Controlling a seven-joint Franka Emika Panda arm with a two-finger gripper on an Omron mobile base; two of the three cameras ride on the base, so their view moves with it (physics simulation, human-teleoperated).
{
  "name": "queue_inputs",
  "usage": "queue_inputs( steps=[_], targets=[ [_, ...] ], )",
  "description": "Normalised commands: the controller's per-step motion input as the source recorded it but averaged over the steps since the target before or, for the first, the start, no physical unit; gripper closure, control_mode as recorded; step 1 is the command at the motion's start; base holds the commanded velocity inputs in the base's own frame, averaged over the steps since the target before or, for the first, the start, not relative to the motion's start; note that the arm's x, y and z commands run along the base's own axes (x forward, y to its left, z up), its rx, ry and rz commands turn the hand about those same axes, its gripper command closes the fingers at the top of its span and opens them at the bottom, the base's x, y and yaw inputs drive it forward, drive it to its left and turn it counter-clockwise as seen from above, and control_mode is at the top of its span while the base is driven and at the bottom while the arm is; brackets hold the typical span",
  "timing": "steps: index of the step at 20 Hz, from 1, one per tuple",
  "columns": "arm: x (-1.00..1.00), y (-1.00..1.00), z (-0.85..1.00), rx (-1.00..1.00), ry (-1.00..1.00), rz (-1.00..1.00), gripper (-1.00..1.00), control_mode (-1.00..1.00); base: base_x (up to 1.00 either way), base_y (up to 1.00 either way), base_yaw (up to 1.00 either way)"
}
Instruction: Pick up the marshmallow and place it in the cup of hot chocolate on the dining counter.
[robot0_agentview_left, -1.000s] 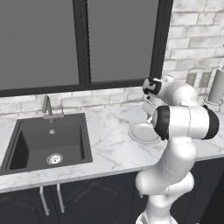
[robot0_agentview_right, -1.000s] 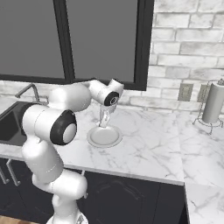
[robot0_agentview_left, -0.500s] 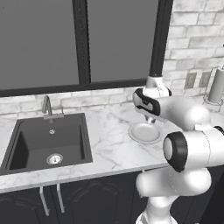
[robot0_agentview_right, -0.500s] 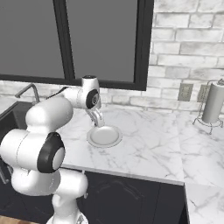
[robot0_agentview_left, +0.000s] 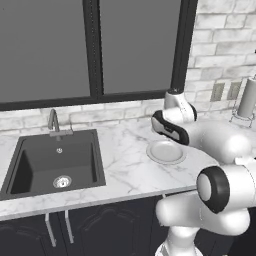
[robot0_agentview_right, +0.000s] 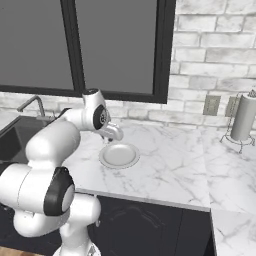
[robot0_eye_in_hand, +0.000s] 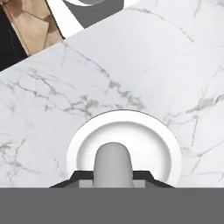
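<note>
My gripper (robot0_eye_in_hand: 113, 176) is shut on the marshmallow (robot0_eye_in_hand: 113, 158), a stubby pale cylinder standing up between the dark fingertips. Directly below it lies a round pale grey plate (robot0_eye_in_hand: 148, 139) on the marble worktop. From the right base view the gripper (robot0_agentview_right: 113, 134) hangs just above the far left rim of that plate (robot0_agentview_right: 120, 156), with the arm folded low in front. The same plate (robot0_agentview_left: 165, 152) lies beside the wrist in the left base view. The cup of hot chocolate and the dining counter are out of view.
A black sink (robot0_agentview_left: 55, 162) with a faucet (robot0_agentview_left: 52, 121) is set into the worktop to the left. A paper towel holder (robot0_agentview_right: 243, 119) stands at the back right by the wall sockets (robot0_agentview_right: 211, 105). The brick wall and dark window close off the back.
The arm has folded down and swung, carrying the hand a little leftward over the plate. The gripper stays shut on the marshmallow.
</note>
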Motion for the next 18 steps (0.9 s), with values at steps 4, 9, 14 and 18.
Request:
queue_inputs(
  steps=[4,9,14,18],
  targets=[
    [-0.12,0.06,0.11,-0.04,-0.18,0.24,1.00,-1.00,0.00,0.00,0.00],
    [-0.17,0.00,0.03,0.00,-0.17,0.22,1.00,-1.00,0.00,0.00,0.00],
    [-0.35,0.00,0.08,0.00,-0.21,0.12,1.00,-1.00,0.00,0.00,0.00],
    [-0.47,0.02,0.18,0.00,-0.17,0.00,1.00,-1.00,0.00,0.00,0.00]
  ],
)
